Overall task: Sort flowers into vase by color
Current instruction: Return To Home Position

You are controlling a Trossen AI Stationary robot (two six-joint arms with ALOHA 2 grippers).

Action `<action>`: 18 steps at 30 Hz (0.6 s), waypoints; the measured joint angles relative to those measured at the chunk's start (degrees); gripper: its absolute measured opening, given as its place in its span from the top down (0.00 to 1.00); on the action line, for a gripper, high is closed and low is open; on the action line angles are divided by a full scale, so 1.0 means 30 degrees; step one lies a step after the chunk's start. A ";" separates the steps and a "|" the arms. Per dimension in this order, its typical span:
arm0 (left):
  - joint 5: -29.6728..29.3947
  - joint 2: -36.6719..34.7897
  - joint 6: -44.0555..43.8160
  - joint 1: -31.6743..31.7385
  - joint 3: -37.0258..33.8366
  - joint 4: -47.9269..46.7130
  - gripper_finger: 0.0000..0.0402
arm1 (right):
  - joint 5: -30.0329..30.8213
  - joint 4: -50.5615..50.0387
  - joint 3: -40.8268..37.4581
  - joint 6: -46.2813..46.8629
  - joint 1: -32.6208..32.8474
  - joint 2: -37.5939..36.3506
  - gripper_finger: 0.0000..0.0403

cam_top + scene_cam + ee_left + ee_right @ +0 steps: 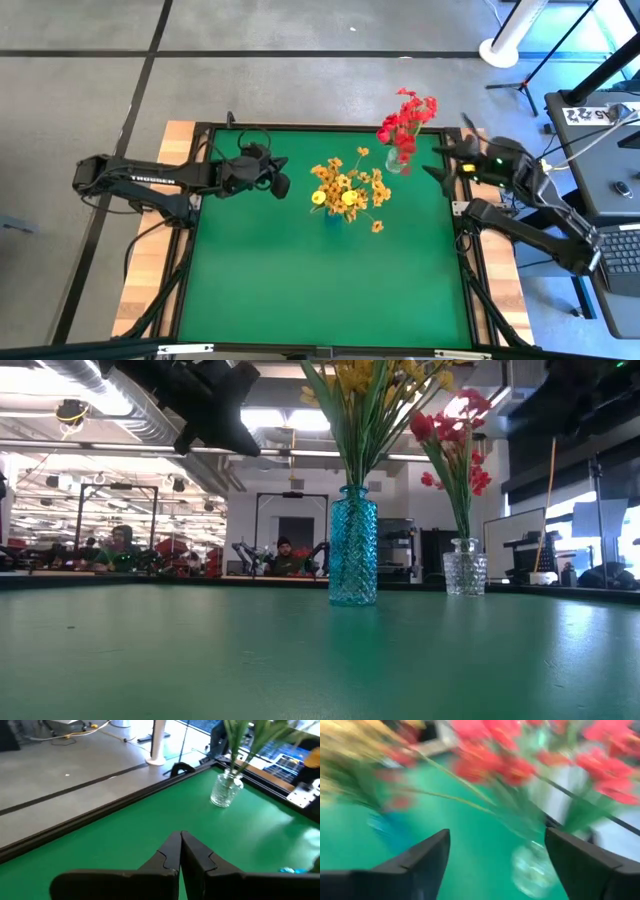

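The yellow flowers (346,188) stand with their stems in a blue glass vase (353,547) near the middle of the green table. The red flowers (405,125) stand in a clear glass vase (465,568) at the far right; it also shows in the left wrist view (225,790). My left gripper (284,181) is shut and empty, raised above the table left of the yellow flowers. My right gripper (436,163) is open and empty, right of the red flowers, its fingers (427,852) wide apart and facing the clear vase (532,870).
The green table (320,280) has a black frame around it (300,127). A desk with a keyboard (620,250) stands beyond the right edge. People sit in the room beyond the far edge (285,555).
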 joint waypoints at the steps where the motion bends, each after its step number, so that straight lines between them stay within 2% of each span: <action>1: -0.0008 0.0000 0.0145 -0.0144 0.0000 -0.0001 1.00 | -0.0916 0.0647 -0.0371 0.0379 0.0000 -0.0626 0.23; 6: -0.0008 0.0000 0.0596 -0.1181 0.0000 0.0018 1.00 | -0.2730 0.2850 -0.2823 0.2864 0.0000 -0.4285 0.40; 11: 0.0351 0.0000 0.1729 -0.2575 0.0000 0.1262 1.00 | -0.5778 0.7193 -0.6175 0.6858 0.0000 -0.7441 0.59; 15: 0.1392 0.0000 0.3758 -0.3829 0.0000 0.3192 1.00 | -0.7166 1.0785 -0.8259 0.8674 0.0028 -0.7575 0.75; 18: 0.2031 0.0000 0.4942 -0.4517 0.0000 0.4182 1.00 | -0.7056 1.2752 -0.9331 0.8650 0.0325 -0.7604 0.87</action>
